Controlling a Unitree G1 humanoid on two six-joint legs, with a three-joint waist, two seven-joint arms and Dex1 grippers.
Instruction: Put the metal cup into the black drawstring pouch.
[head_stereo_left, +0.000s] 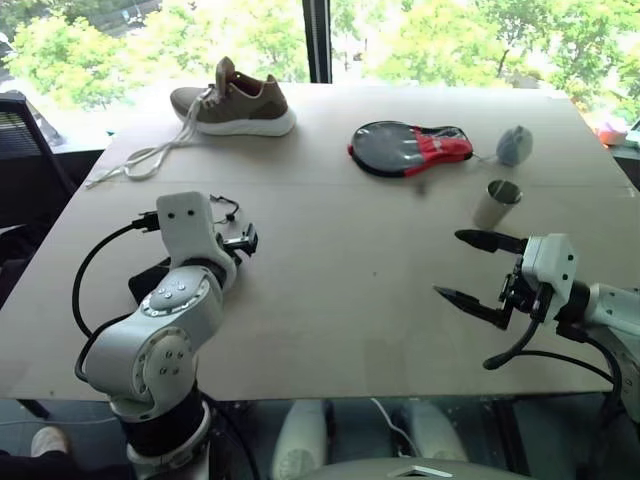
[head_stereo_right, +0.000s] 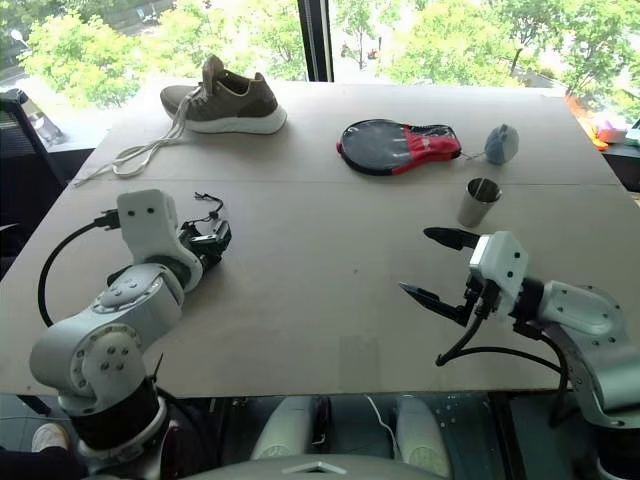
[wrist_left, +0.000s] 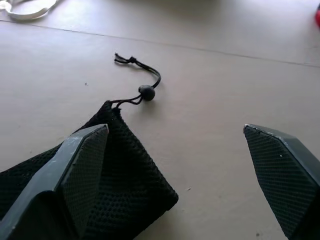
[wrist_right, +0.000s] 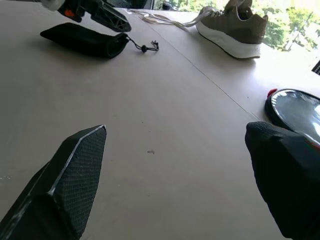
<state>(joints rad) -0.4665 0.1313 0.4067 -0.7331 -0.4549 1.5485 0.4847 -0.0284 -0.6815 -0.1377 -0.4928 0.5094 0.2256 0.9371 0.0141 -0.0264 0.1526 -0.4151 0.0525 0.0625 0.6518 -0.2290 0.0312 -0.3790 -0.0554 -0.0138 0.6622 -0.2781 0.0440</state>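
The metal cup (head_stereo_left: 497, 204), a small shiny steel tumbler, stands upright on the right side of the table. My right gripper (head_stereo_left: 449, 264) hangs open a little nearer than the cup and to its left, holding nothing. The black drawstring pouch (wrist_left: 115, 175) lies flat on the left side, its cord and bead toggle (wrist_left: 146, 92) trailing away over the table. My left gripper (wrist_left: 175, 129) is open just above the pouch's mouth end, one finger (wrist_left: 85, 165) over the fabric. The right wrist view shows the pouch (wrist_right: 82, 40) lying far across the table under the left gripper (wrist_right: 100, 12).
A brown shoe (head_stereo_left: 235, 102) with long white laces (head_stereo_left: 140, 160) sits at the far left. A black-and-red paddle case (head_stereo_left: 410, 148) and a grey-blue lump (head_stereo_left: 514, 145) lie at the far right, behind the cup. A dark chair (head_stereo_left: 20, 150) stands off the table's left edge.
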